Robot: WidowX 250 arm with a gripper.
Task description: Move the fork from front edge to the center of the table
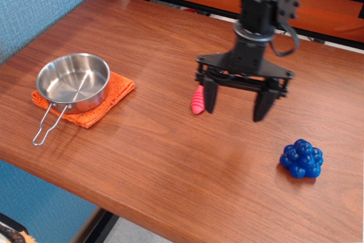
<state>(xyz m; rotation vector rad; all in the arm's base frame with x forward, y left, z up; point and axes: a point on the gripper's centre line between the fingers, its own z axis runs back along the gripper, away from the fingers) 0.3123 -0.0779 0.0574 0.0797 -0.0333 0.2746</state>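
The fork [197, 101] lies near the middle of the reddish-brown wooden table [142, 152]. Only the lower part of its ribbed pink-red handle shows; the rest and the tines are hidden behind my gripper. My gripper [236, 106] hangs above the table just right of the fork, jaws wide apart and empty. One of its fingers stands in front of the fork's handle; I cannot tell if it touches it.
A steel pan [73, 82] with a wire handle sits on an orange cloth [111, 94] at the left. A blue bumpy toy [301, 158] lies at the right front. A black and orange frame [318, 9] runs behind the table.
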